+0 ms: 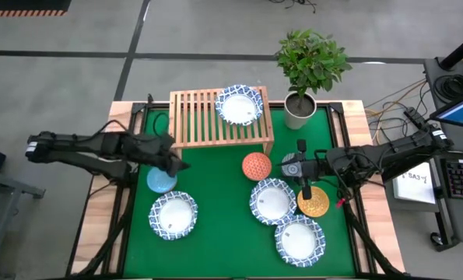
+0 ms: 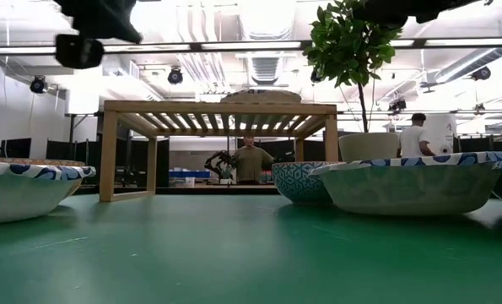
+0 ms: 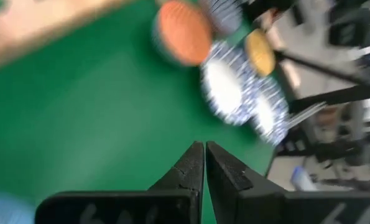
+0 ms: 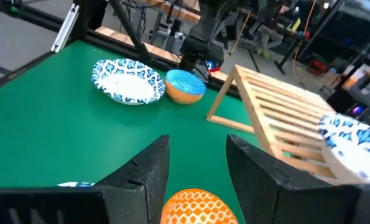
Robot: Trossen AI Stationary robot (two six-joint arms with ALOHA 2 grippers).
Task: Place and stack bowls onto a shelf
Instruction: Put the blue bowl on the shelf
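The light-wood shelf point(image 1: 208, 118) stands at the table's far side, and one white blue-rimmed bowl point(image 1: 240, 104) sits on its slats. Three more white bowls point(image 1: 173, 215) point(image 1: 273, 201) point(image 1: 299, 239) rest on the green mat, with a golden yellow bowl point(image 1: 313, 201) and a light blue bowl point(image 1: 160, 182). My right gripper point(image 4: 197, 142) is open, its fingers over the grey patterned bowl beside the orange-red one, without visible touch. My left gripper point(image 3: 203, 152) is shut and hovers by the light blue bowl, holding nothing.
A potted plant in a white pot point(image 1: 299, 109) stands at the shelf's right end. The shelf's left half point(image 1: 192, 117) has bare slats. Open green mat point(image 1: 223, 225) lies between the left white bowl and the right cluster of bowls. People stand in the room beyond point(image 2: 249, 160).
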